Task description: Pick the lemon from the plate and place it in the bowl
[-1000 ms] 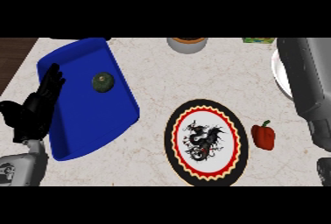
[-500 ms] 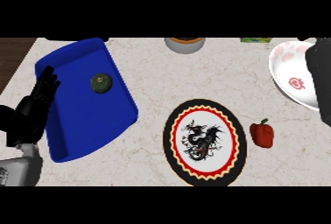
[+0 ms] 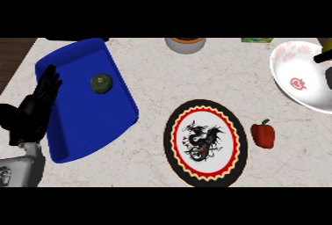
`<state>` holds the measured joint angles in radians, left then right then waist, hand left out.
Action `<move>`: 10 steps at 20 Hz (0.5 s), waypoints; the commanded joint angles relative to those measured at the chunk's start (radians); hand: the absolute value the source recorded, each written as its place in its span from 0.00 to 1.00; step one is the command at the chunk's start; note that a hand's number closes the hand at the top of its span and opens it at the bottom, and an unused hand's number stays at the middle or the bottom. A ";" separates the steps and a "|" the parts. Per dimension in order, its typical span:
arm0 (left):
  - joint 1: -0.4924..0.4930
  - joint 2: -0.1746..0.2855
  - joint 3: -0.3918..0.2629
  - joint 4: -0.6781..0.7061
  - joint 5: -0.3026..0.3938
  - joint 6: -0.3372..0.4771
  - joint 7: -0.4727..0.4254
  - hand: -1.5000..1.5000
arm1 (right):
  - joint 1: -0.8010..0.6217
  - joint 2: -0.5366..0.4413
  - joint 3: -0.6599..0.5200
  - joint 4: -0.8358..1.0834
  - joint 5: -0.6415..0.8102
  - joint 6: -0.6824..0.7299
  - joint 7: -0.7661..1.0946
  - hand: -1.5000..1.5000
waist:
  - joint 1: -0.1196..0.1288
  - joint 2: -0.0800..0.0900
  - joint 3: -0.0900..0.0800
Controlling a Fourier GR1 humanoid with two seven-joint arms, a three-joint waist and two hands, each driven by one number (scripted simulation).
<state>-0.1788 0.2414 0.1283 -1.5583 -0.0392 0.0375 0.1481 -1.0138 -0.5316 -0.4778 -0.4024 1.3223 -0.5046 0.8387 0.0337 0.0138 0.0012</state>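
Observation:
The round plate (image 3: pixel 178 132), with a black rim, red zigzag ring and a dragon drawing, lies at centre right with no lemon on it. The white bowl (image 3: pixel 292 66) with red marks sits at the right edge, tilted toward me. Only a dark sliver of my right hand (image 3: pixel 322 57) shows over the bowl's right rim. Just above it is a small yellow-green patch (image 3: pixel 327 44), too cut off to name. My left hand (image 3: pixel 35 107) rests open at the left edge, fingers up, overlapping the blue tray's left rim.
A blue tray (image 3: pixel 91 123) at the left holds a dark green round fruit (image 3: pixel 101 83). A red bell pepper (image 3: pixel 263 135) lies right of the plate. A tan-topped pot (image 3: pixel 186 44) and a green item (image 3: pixel 256 40) stand along the back edge.
My right forearm, which covered the bowl, has drawn off to the right and nearly left the view, uncovering the bowl. The left hand has stayed put.

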 commanded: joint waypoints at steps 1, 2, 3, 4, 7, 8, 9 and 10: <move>-0.018 0.004 0.004 0.024 0.001 -0.007 0.000 0.50 | -0.001 -0.022 -0.058 0.091 -0.050 0.090 0.071 1.00 | -0.006 0.000 0.000; 0.006 -0.002 0.000 0.005 -0.012 0.005 -0.012 0.50 | 0.050 -0.046 -0.116 0.084 -0.117 0.024 -0.005 1.00 | -0.007 0.000 0.001; 0.024 0.003 0.013 0.000 0.001 0.001 0.002 0.50 | 0.062 -0.060 -0.124 0.098 -0.135 0.045 -0.047 0.00 | -0.005 -0.002 0.001; 0.015 -0.011 0.016 0.050 0.001 0.001 -0.052 0.50 | 0.049 -0.038 -0.126 0.079 -0.154 0.032 -0.054 0.00 | -0.014 -0.004 0.000; 0.021 0.005 0.016 -0.028 0.012 -0.009 0.029 0.50 | 0.102 -0.075 -0.164 0.087 -0.236 0.095 -0.251 0.00 | -0.016 -0.009 0.001; -0.006 -0.006 0.006 0.009 0.003 -0.006 0.006 0.50 | 0.106 -0.047 -0.171 0.099 -0.246 0.044 -0.267 0.00 | -0.011 -0.004 0.001; -0.028 -0.012 0.006 0.053 -0.020 0.017 -0.011 0.50 | 0.109 -0.056 -0.191 0.084 -0.274 0.025 -0.315 0.00 | -0.015 -0.002 0.001; -0.008 -0.011 0.027 0.087 -0.011 0.012 -0.079 0.50 | 0.103 -0.042 -0.219 0.043 -0.312 -0.009 -0.353 0.00 | -0.022 -0.004 0.001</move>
<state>-0.1836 0.2368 0.1422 -1.5229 -0.0424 0.0400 0.1244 -0.9316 -0.5803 -0.6357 -0.3263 1.1043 -0.4692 0.6203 0.0205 0.0108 0.0025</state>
